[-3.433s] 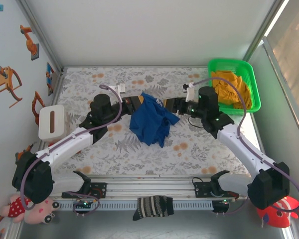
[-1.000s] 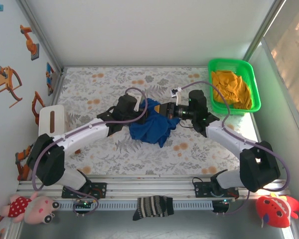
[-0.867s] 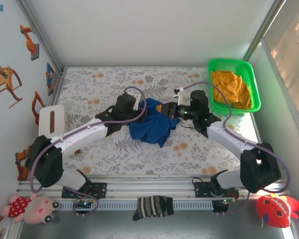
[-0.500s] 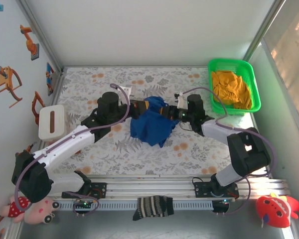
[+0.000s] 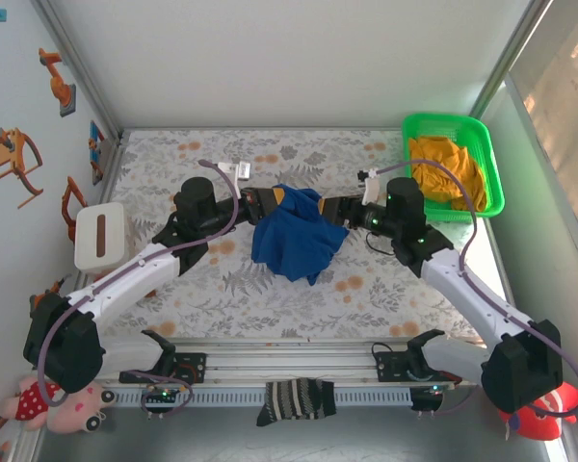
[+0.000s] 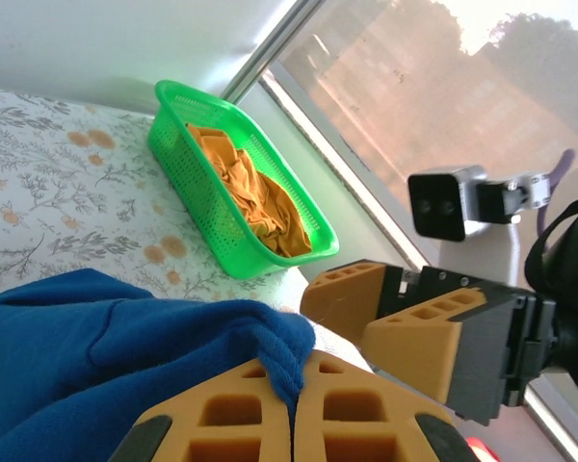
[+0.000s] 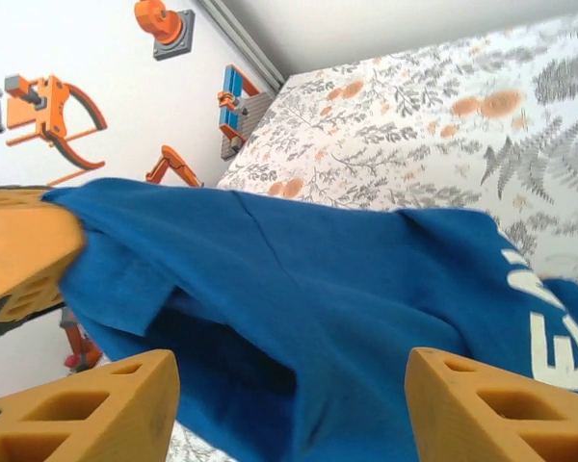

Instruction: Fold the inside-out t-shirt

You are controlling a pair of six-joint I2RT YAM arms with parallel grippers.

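The top camera looks steeply down on the t-shirt (image 5: 294,241) from far behind, taking in the whole table (image 5: 385,289). The left wrist camera, close against the t-shirt (image 6: 106,327), faces past it toward the basket (image 6: 204,197). The right wrist camera faces the opposite way. All three share the t-shirt (image 7: 347,279).

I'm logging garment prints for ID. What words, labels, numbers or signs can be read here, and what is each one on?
"EA": white print on the blue t-shirt, seen sideways in the right wrist view. It is cut off at the picture's edge, the second letter is uncertain and the rest is unreadable.
Wall stickers: pictures, with no lettering I can make out.
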